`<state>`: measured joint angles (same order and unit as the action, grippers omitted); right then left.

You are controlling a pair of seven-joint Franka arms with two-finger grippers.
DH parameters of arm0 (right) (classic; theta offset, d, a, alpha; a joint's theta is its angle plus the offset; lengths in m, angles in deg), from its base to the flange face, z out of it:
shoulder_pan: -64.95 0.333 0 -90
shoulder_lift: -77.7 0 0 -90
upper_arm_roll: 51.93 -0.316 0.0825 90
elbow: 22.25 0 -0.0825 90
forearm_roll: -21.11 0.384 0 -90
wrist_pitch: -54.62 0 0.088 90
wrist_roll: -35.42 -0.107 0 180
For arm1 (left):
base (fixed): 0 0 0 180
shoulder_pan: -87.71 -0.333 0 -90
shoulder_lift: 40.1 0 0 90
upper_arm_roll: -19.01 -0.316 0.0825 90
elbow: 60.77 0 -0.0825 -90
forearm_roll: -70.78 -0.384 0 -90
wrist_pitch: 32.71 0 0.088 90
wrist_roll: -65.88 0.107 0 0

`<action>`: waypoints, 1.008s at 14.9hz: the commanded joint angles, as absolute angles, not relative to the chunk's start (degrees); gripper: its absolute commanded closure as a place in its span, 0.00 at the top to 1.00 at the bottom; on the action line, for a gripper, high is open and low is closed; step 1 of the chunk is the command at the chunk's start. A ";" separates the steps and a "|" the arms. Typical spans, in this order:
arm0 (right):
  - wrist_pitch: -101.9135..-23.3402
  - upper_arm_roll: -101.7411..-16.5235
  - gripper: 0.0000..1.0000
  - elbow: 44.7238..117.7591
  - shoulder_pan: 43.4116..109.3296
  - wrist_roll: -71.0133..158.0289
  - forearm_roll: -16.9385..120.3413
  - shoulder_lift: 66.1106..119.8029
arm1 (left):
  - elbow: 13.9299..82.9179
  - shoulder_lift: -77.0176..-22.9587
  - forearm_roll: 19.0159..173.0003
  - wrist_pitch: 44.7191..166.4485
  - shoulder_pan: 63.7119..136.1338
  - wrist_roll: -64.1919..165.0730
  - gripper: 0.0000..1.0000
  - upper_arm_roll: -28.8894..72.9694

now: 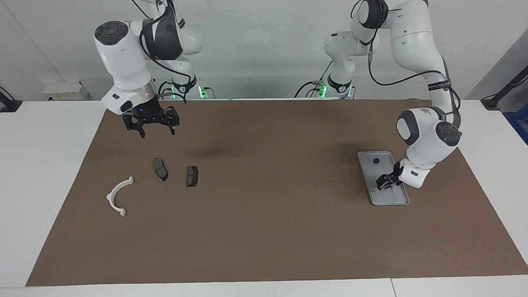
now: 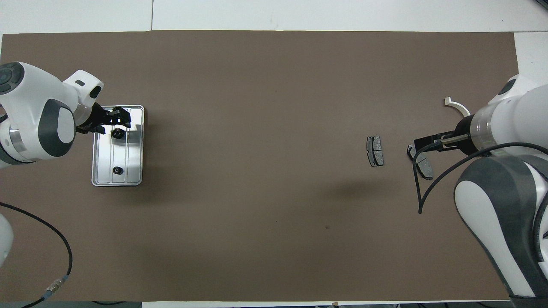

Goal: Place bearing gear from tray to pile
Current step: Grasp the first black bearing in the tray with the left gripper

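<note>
Nearest the robots in the tray (image 1: 364, 161), a smaller round part (image 1: 376, 160) lies untouched. The tray sits on the desk toward the left arm's end.

The left tool (image 1: 384, 184) is down inside the tray, at the bearing gear (image 2: 117, 134). That gear lies in the half of the tray farther from the robots. The tool hides it in the facing view, but the tool is still spread, not yet pinching the gear.

Toward the right arm's end, the right tool (image 1: 156, 132) waits, spread and empty, raised over one brake pad (image 1: 160, 169). The second brake pad (image 1: 192, 176) lies beside it, and the white bracket (image 1: 119, 196) lies farthest from the robots.

Risks noted:
- An off-centre grip on the small, toothed gear could let it slip or roll across the ridged floor.
- Pressing down at the rim could shift the light tray.
- The pile is well apart from the tray, so the carry is long and could end in a drop or a clash with the waiting right tool.
</note>
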<state>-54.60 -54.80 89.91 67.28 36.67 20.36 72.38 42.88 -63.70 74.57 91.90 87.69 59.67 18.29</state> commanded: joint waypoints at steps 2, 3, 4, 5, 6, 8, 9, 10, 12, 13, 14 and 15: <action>-55.86 -54.92 1.00 91.40 67.23 35.86 21.20 71.11 | 44.33 -63.13 74.91 90.68 88.15 59.55 0.70 17.69; -55.86 -54.92 1.00 91.40 67.23 35.77 21.20 71.11 | 44.69 -63.04 74.91 91.30 88.23 59.64 0.69 17.69; -55.77 -54.92 1.00 91.40 67.32 35.86 21.20 71.11 | 44.69 -63.04 74.91 91.39 88.06 59.64 0.69 17.69; -55.77 -54.92 1.00 91.40 67.32 35.86 21.20 71.11 | 45.22 -63.04 74.83 91.48 88.06 59.73 0.69 17.69; -55.77 -54.92 1.00 91.40 67.32 35.86 21.20 71.11 | 45.74 -62.78 74.65 91.83 88.06 59.73 0.69 17.69; -55.77 -54.92 1.00 91.40 67.32 35.86 21.20 71.11 | 45.92 -62.69 74.21 92.18 88.06 59.73 0.67 17.69; -55.77 -54.92 1.00 91.40 67.32 35.86 21.20 71.11 | 45.92 -62.69 74.21 92.18 88.06 59.73 0.67 17.69; -55.77 -54.92 1.00 91.40 67.32 35.86 21.20 71.11 | 45.92 -62.69 74.12 92.27 88.06 59.82 0.67 17.69; -55.77 -54.92 1.00 91.40 67.32 35.86 21.20 71.11 | 45.92 -62.78 74.12 93.23 88.06 59.82 0.66 17.69; -55.77 -54.92 1.00 91.31 67.23 35.86 21.20 71.11 | 45.92 -62.78 74.12 93.67 88.06 59.99 0.66 17.69; -55.77 -54.92 1.00 91.22 67.23 35.86 21.20 71.20 | 45.92 -62.78 74.12 93.85 87.97 59.99 0.66 17.69; -55.77 -54.92 1.00 91.13 67.23 35.86 21.20 71.20 | 45.92 -62.78 74.12 94.20 87.97 59.99 0.66 17.69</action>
<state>-54.60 -54.80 89.92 67.49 36.67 20.36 72.37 44.54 -63.70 74.51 92.47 87.69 59.68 18.14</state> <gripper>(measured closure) 0.000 0.300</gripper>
